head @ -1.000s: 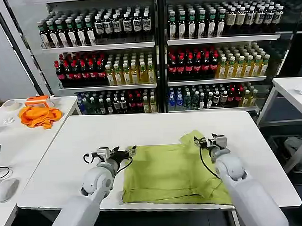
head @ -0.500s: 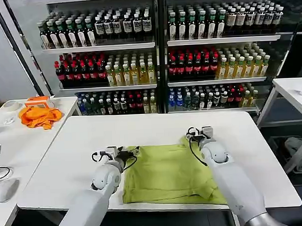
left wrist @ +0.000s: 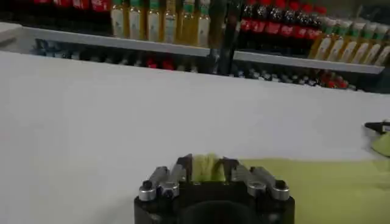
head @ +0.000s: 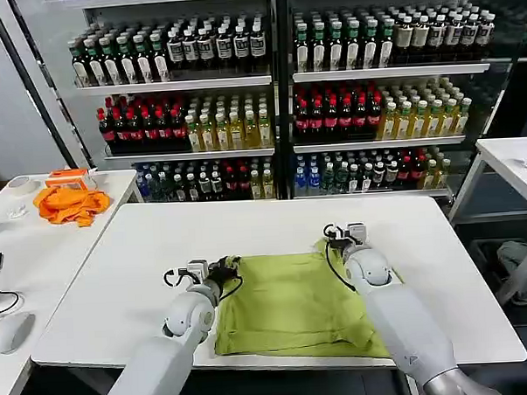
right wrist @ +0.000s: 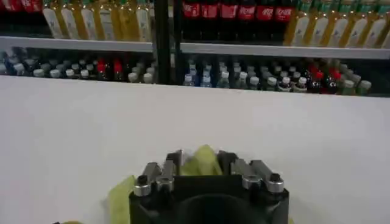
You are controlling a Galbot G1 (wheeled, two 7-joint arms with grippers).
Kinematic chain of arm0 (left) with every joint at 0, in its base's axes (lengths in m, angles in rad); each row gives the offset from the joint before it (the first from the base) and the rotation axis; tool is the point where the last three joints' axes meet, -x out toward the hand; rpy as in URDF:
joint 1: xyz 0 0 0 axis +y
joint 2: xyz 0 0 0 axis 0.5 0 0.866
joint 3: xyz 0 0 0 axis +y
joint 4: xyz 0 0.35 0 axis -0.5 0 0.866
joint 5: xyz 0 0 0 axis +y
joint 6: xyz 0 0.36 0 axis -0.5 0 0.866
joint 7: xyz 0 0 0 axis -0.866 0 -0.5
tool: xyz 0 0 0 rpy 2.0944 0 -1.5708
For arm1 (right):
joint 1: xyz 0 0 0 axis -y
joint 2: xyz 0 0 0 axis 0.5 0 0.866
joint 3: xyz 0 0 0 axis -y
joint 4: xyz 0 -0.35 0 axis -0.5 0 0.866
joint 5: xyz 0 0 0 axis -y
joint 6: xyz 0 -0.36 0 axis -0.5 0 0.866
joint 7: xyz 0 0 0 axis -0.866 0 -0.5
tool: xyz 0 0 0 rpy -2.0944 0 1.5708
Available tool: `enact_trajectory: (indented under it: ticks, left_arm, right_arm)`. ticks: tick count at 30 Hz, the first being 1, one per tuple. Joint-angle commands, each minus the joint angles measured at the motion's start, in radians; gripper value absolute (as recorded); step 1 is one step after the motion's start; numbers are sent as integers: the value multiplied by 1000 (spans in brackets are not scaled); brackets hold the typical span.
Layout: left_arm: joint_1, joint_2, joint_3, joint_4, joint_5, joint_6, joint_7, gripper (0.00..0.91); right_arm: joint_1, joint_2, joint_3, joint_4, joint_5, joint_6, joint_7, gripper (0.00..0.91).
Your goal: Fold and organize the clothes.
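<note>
The clothes, a lime T-shirt [head: 294,301], lies spread on the white table [head: 117,256] in the head view, partly folded. My left gripper [head: 230,267] is shut on the shirt's far left corner, and a bunch of lime cloth [left wrist: 206,168] shows between its fingers. My right gripper [head: 334,242] is shut on the far right corner, with a lime fold [right wrist: 201,163] pinched between its fingers. Both arms reach in from the near edge; the right arm covers part of the shirt's right side.
An orange cloth [head: 70,204] and a roll of tape [head: 20,184] lie on a side table at the left. Shelves of bottles [head: 277,101] stand behind the table. Another white table [head: 516,165] is at the right. Bare tabletop surrounds the shirt.
The left gripper has moved slightly right and the right gripper has moved left and farther away, and both have come down and closed on the shirt's far corners.
</note>
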Motion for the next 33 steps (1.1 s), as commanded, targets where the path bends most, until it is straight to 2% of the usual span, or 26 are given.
enact_trajectory:
  ticks: [1,10,19,33]
  left_arm:
    - [13,2,-10,-21,-15,-10,3,40]
    - [19,28,-45,-90,-18,-14,3,30]
    - [84,64,-74,-216,-21,-11,9,30]
    - [219,109,-122,-428,-61,-8,13,30]
  right_arm:
    - [-6,5,-4,18,2,10,2,0]
    - [8,-4,18,94,12,2,12,0]
    - [-74,-51,43,275,30,-23,22,0]
    - [-303,-181,145,646,49,-46,32,0]
